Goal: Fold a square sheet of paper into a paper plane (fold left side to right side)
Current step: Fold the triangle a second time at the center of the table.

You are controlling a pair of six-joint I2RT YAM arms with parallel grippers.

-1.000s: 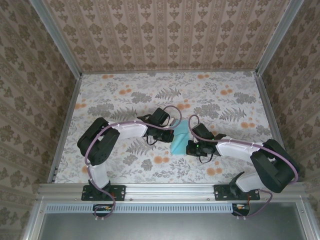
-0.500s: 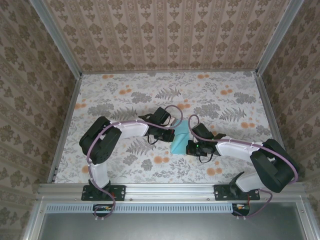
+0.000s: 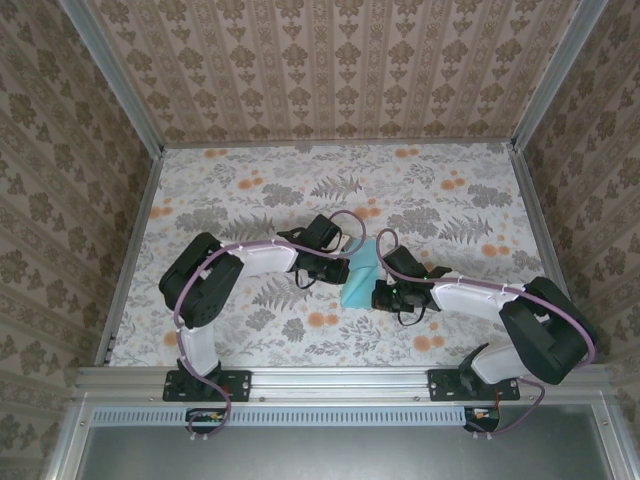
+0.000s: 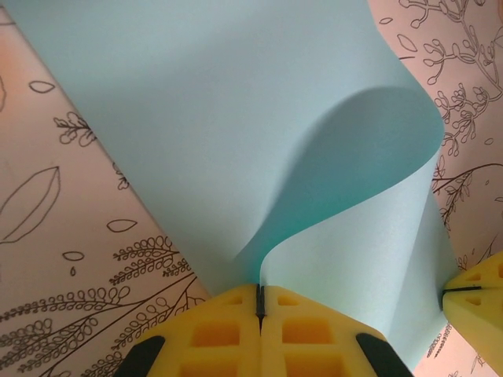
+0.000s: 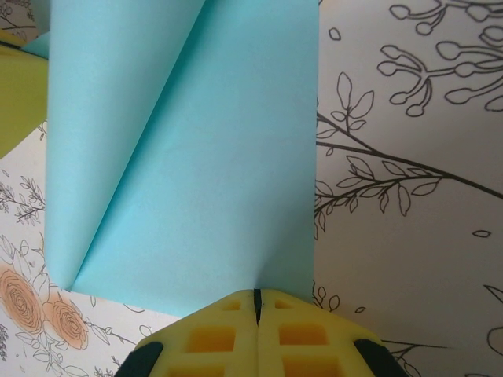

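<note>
Where the left fingers [image 4: 220, 334] press together, they pinch an edge of the sheet of paper [image 4: 196, 118], which curls upward. The right fingers [image 5: 212, 338], likewise closed tight, touch its flat, folded-over side. From above, it lies mid-bench [image 3: 250, 190] between both arms.

1. My left arm [image 3: 255, 258] rises from its base at the near edge, bends at the elbow and reaches right toward the middle of the table
2. My right arm [image 3: 480, 296] mirrors it, elbow out to the right, forearm reaching left
3. My left gripper [image 3: 340, 270] and right gripper [image 3: 380, 296] sit near each other at the centre, wrists low
4. On my left wrist camera, the 2 yellow pads are pressed together, with a curled edge of the square sheet of paper [image 4: 236, 118] pinched in the seam
5. On my right wrist camera, the pads meet with no gap at the sheet's near edge; whether they pinch it I cannot tell
</note>
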